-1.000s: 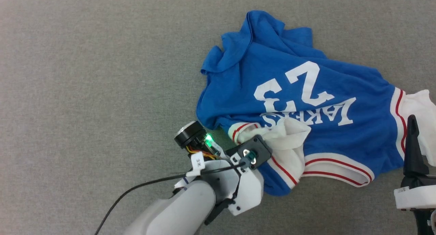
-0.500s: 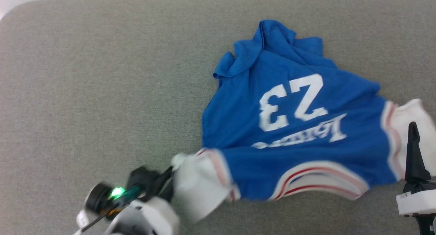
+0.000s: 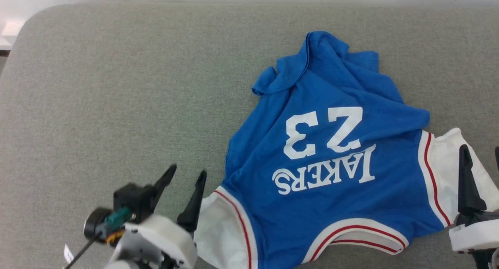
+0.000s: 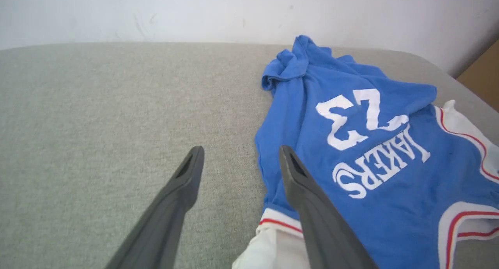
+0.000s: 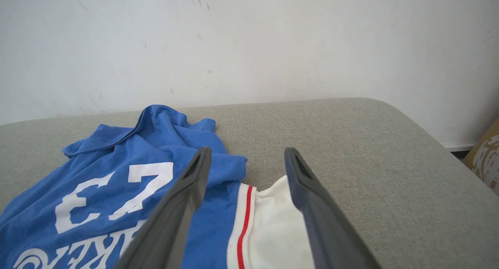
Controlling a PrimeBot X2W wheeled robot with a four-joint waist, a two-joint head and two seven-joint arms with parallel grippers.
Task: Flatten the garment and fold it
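Note:
The garment [image 3: 331,152] is a bright blue T-shirt with white lettering, lying print up on the grey padded surface [image 3: 117,105], its collar nearest me. Its hem end at the far side is still bunched. My left gripper [image 3: 185,175] stands open at the lower left with nothing between its fingers, just left of the spread white left sleeve [image 3: 218,230]. In the left wrist view the left gripper [image 4: 240,150] has its right finger over the sleeve [image 4: 273,245] and the shirt's edge. My right gripper [image 5: 247,150] is open above the white right sleeve [image 5: 273,222], apart from it.
The grey surface has rounded corners and wide free room to the shirt's left. A white wall [image 5: 234,46] runs behind its far edge. A cardboard box [image 4: 481,66] stands beyond the right corner.
My left gripper dragged the white sleeve out to the left and toward me, then opened and let it go. The shirt lies flatter, its lettering fully showing. The head camera has shifted.

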